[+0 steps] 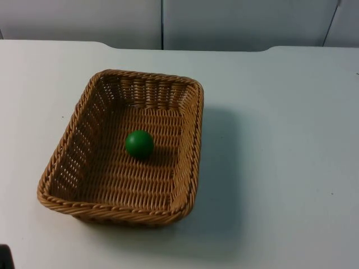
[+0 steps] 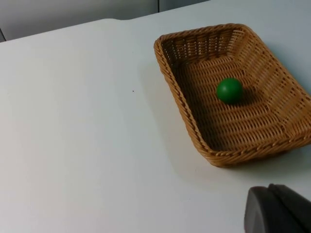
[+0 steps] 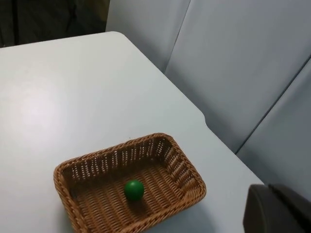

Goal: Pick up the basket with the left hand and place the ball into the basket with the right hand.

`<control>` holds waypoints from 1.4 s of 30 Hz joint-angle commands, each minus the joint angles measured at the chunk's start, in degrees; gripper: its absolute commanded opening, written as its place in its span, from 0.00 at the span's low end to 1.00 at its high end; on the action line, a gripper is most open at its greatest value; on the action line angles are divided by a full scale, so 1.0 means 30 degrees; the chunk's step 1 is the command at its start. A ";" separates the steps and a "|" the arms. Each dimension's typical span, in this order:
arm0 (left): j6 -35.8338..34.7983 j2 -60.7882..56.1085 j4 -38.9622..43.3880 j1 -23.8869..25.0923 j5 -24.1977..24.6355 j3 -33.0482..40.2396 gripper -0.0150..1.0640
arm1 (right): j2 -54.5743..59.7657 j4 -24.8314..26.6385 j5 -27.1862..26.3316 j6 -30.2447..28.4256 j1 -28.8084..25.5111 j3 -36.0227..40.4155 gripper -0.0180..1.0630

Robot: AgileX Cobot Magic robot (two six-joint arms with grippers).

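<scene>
A brown wicker basket [image 1: 189,145] rests flat on the white table, a little left of the middle. A green ball [image 1: 139,143] lies on the basket's woven floor near its centre. The left wrist view takes in the basket [image 2: 177,87] with the ball [image 2: 229,90] from a short way off, and my left gripper [image 2: 278,209] hangs above bare table, apart from the rim. From the right wrist view the basket [image 3: 192,174] and ball [image 3: 133,190] look small and far below, with my right gripper [image 3: 277,209] held high and well away. Neither gripper touches anything.
The grey partition wall [image 1: 224,22] closes the far edge of the table [image 1: 291,140]. Bare white table top surrounds the basket on all sides. A small black part [image 1: 4,256] sits at the near left corner of the top view.
</scene>
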 commanded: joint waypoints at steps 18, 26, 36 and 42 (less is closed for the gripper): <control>0.0005 -0.0070 -0.0229 -0.0109 -0.0239 0.0012 0.01 | -0.0099 0.0926 0.0784 0.0056 0.0052 0.0081 0.01; 0.0005 -0.0070 -0.0229 -0.0109 -0.0239 0.0012 0.01 | -0.0099 0.3255 0.0784 0.0452 -0.3518 0.0081 0.01; 0.0005 -0.0070 -0.0229 -0.0109 -0.0239 0.0012 0.01 | -0.1244 1.2271 0.0784 -0.6610 -1.5108 0.1590 0.01; 0.0005 -0.0070 -0.0229 -0.0109 -0.0239 0.0012 0.01 | -0.5532 1.1887 0.0722 -0.6404 -1.8942 0.6736 0.01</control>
